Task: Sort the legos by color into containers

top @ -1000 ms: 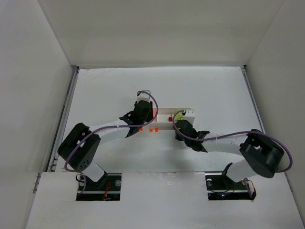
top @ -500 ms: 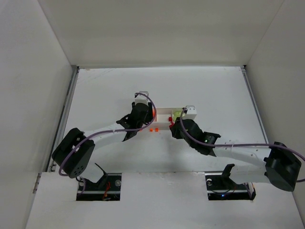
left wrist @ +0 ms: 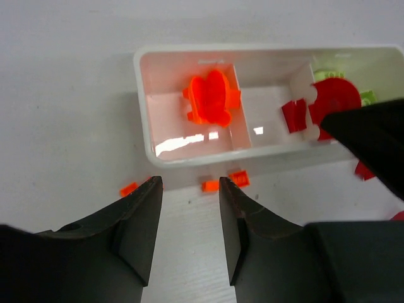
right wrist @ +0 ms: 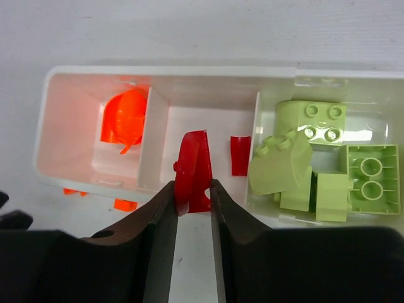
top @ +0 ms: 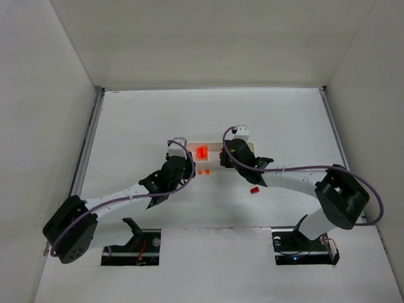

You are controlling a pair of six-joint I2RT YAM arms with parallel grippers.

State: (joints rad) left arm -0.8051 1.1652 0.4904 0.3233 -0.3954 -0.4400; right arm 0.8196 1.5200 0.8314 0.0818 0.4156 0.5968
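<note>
The white tray (right wrist: pixel 170 71) has three compartments. An orange lego (right wrist: pixel 123 123) lies in the left one, a flat red lego (right wrist: pixel 240 154) in the middle one, and several pale green legos (right wrist: pixel 309 164) in the right one. My right gripper (right wrist: pixel 192 189) is shut on a red curved lego (right wrist: pixel 194 165), held above the tray's near wall at the middle compartment. My left gripper (left wrist: pixel 189 184) is open and empty, just in front of the tray (left wrist: pixel 142 113). Three tiny orange bricks (left wrist: pixel 210 185) lie on the table along that near wall.
In the top view a loose red brick (top: pixel 254 189) lies on the table, near and to the right of the tray (top: pixel 213 151). The right arm's cable (top: pixel 297 168) runs beside it. White walls enclose the table on three sides.
My left gripper has drawn back toward me, uncovering the orange compartment. My right gripper has swung left over the tray's middle with the red lego. A red brick now shows on the table.
</note>
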